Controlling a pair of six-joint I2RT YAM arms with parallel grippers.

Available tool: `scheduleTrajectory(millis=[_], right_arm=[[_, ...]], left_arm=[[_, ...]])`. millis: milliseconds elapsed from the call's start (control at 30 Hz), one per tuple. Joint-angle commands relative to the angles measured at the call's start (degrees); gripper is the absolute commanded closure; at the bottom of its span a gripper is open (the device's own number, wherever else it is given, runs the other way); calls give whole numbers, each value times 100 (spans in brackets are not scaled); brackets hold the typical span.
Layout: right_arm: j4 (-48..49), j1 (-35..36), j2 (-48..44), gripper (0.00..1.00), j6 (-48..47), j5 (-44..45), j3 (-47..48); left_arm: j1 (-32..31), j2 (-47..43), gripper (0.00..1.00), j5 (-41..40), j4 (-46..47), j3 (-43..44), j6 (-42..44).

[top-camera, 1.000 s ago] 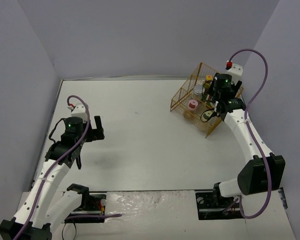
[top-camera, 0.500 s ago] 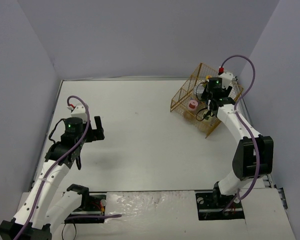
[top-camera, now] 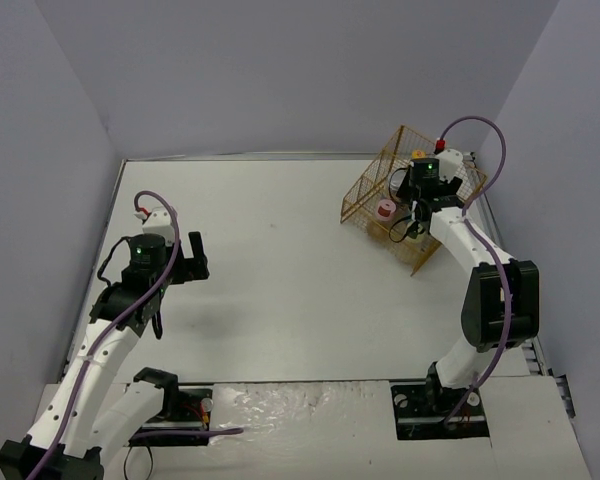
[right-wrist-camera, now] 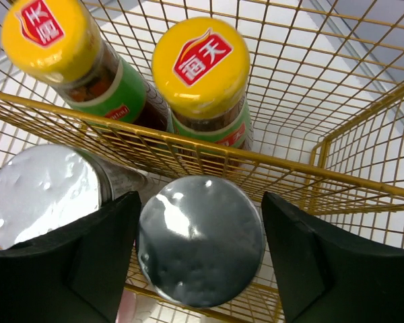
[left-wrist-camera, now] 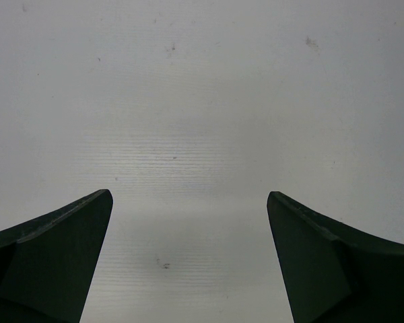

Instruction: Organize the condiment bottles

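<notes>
Left tool (left-wrist-camera: pixel 188 193) hangs spread wide over bare desk (left-wrist-camera: pixel 202 101). Over at the yellow wire basket (top-camera: pixel 365 195), right tool (right-wrist-camera: pixel 198 198) is letting go of a silver-lidded jar (right-wrist-camera: pixel 200 252). Its twin (right-wrist-camera: pixel 44 195) stands alongside, two yellow-capped sauce bottles (right-wrist-camera: pixel 200 64) behind the divider, and the pink-lidded shaker (top-camera: pixel 384 209) is in too. Nearly done, though the green-lidded one can't be seen.

White arm links (top-camera: pixel 100 350), black joints with green lights, purple cables (top-camera: pixel 160 215), dark wedge-shaped fingers (left-wrist-camera: pixel 47 262)

Sauce bottles (right-wrist-camera: pixel 200 64) behind jars (right-wrist-camera: pixel 200 249), all inside basket (right-wrist-camera: pixel 337 176)
</notes>
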Motion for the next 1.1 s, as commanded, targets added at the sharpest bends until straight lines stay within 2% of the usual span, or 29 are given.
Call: scheduleTrajectory(millis=[0, 167, 367, 433, 633, 867, 1067], right_arm=[[454, -37, -247, 25, 149, -4, 1], [332, -37, -613, 17, 79, -157, -66], [26, -37, -1596, 6, -241, -502, -110], [-96, -37, -2249, 0, -529, -675, -160], [-572, -33, -3724, 0, -1011, -856, -569], [-1095, -37, -5978, 0, -1288, -933, -1417], [-1608, -34, -7290, 0, -1664, -885, -1796]], left_arm=[[29, 26, 3, 57, 314, 169, 3], [29, 28, 3, 57, 306, 162, 4], [29, 27, 3, 49, 297, 170, 12], [29, 37, 3, 57, 297, 172, 22], [29, 45, 3, 87, 276, 193, 35], [29, -38, 3, 93, 258, 184, 88], [29, -118, 3, 93, 253, 174, 158]])
